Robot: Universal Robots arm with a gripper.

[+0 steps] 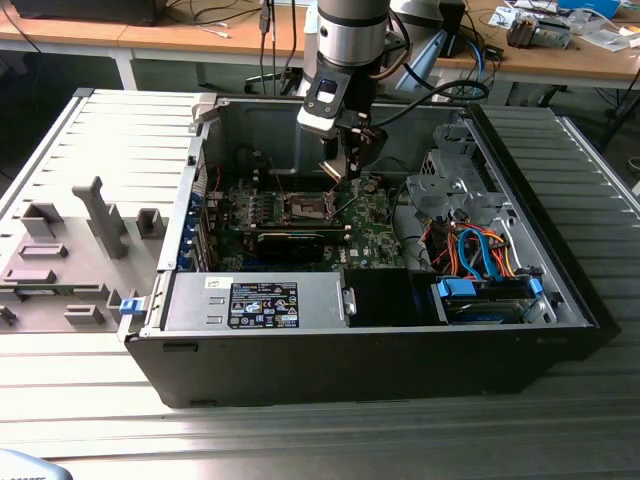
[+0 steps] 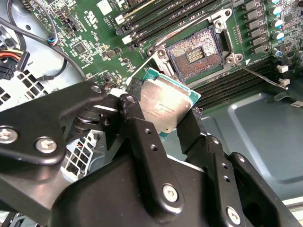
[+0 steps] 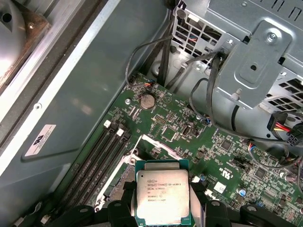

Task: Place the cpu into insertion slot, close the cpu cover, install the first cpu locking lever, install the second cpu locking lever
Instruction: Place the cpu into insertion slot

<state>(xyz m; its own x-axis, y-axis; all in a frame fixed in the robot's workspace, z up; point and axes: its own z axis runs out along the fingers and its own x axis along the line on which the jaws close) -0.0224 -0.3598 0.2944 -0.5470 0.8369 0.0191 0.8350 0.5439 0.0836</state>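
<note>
The gripper (image 2: 162, 114) is clamped on the cpu (image 2: 166, 101), its two matte black, bolt-studded fingers (image 2: 142, 137) pressing opposite edges of the chip. The cpu is a thin square with a brushed grey metal face set on a green rim. It hangs clear of the board and is not seated. In the first wrist view the same flat plate (image 3: 162, 196) shows faint print on its face.

Close beside it lies the insertion slot (image 2: 196, 52), a square socket with a shiny steel rim and a dark, finely pinned centre that lies bare. A thin wire lever (image 2: 262, 75) juts out from one corner of the socket.

Around the slot spreads the green circuit board (image 2: 94, 28), dotted with small parts and crossed by long black memory slots (image 2: 156, 19). A round silver coin battery (image 3: 147, 100) sits on the board. The board is mounted in a grey sheet-metal computer case (image 1: 400, 360), which rests on a ribbed metal worktop (image 1: 300, 440).
</note>
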